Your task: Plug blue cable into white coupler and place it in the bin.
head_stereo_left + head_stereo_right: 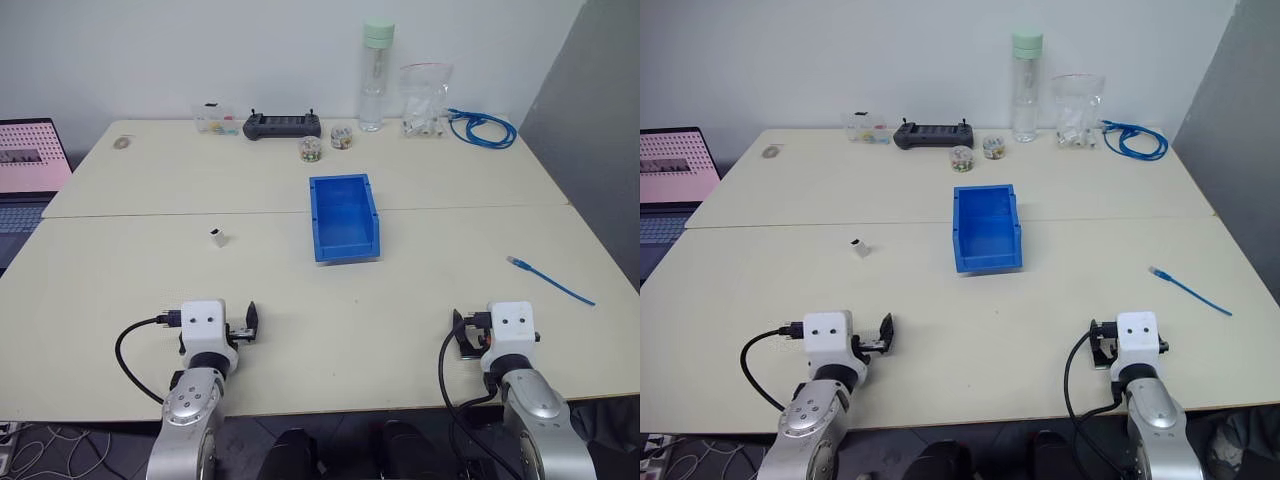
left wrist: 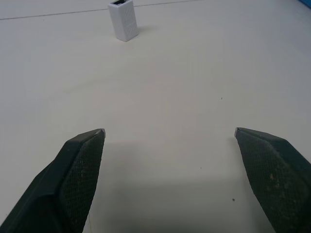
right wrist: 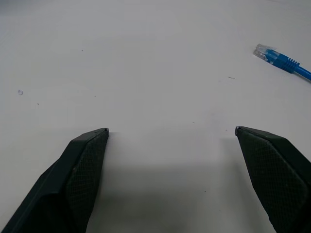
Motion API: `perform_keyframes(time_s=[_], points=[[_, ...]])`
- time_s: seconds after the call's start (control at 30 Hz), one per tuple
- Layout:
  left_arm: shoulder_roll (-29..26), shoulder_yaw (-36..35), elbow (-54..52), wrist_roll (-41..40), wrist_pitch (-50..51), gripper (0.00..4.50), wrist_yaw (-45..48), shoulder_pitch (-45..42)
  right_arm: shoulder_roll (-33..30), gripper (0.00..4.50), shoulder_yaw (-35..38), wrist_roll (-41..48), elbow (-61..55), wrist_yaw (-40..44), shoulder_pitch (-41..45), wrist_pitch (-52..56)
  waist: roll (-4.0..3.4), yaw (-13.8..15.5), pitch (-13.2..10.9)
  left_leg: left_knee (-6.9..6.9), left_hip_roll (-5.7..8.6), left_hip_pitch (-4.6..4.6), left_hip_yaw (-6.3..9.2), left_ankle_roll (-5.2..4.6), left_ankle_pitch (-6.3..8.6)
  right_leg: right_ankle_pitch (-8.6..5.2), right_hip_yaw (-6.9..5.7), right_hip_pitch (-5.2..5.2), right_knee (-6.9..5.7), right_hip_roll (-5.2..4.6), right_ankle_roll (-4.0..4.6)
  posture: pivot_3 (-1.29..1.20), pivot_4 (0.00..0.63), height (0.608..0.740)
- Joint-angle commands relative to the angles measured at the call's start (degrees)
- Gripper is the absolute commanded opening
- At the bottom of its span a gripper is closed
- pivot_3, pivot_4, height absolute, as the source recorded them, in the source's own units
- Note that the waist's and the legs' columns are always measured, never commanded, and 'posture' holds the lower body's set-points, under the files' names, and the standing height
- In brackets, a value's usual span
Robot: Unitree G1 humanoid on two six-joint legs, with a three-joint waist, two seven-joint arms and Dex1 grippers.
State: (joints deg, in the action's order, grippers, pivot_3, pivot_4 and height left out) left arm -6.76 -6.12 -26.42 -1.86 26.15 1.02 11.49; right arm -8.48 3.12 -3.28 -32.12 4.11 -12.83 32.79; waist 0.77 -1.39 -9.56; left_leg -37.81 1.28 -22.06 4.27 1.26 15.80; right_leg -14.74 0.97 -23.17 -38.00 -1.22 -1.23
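Head views, work surface: a pale cream table [image 1: 300,330] is seen, with a bright blue rectangular open-top plastic bin [image 1: 344,217] near its middle, empty.
Head views, parts: a tiny white rectangular plastic coupler [image 1: 218,237] stands upright to the bin's left; a short straight bright-blue cable [image 1: 549,279] with a clear plug lies well to the bin's right. The two are well apart.
Left wrist view: the left gripper [image 2: 170,133] is spread wide and empty over bare table, the coupler ahead of it.
Right wrist view: the right gripper [image 3: 172,131] is likewise released and empty, the cable's plug ahead and to one side.
Step judged: approach and pick-up, nothing yet grasped.
Advice: the coupler should be gripped by its side faces, socket left clear; the cable should be taken just behind the plug for a straight insertion.
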Motion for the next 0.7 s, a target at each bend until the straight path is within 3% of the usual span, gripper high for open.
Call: perform_keyframes(time_s=[0.03, 0.47, 0.7], points=[[-0.41, -0.04, -1.04, 0.72, -0.65, 4.5, -0.1, -0.24, -0.17, 4.42, 0.37, 0.36, -1.46, 0.14, 0.57, -1.44, 0.0, 0.0, 0.0, 0.0, 0.0, 0.0, 0.0, 0.0, 0.0, 0.0, 0.0, 0.0, 0.0, 0.0, 0.0, 0.0, 0.15, 0.74], [0.14, 0.22, -1.72, -0.9, -0.68, 4.5, 0.92, 0.04, -0.99, 4.42, 1.09, 0.54, -0.34, 1.17, 1.94, -2.2, 0.0, 0.0, 0.0, 0.0, 0.0, 0.0, 0.0, 0.0, 0.0, 0.0, 0.0, 0.0, 0.0, 0.0, 0.0, 0.0, 0.15, 0.74], [-3.0, 2.89, -2.35, -3.35, -0.47, 4.5, 7.55, -1.6, -2.35, 4.42, 7.36, 4.9, 0.36, 3.07, 4.48, 1.03, 0.0, -0.02, 0.0, 0.0, 0.01, 0.0, -0.01, 0.0, 0.0, 0.0, 0.0, 0.0, 0.0, 0.0, 0.0, 0.0, 0.15, 0.74]])
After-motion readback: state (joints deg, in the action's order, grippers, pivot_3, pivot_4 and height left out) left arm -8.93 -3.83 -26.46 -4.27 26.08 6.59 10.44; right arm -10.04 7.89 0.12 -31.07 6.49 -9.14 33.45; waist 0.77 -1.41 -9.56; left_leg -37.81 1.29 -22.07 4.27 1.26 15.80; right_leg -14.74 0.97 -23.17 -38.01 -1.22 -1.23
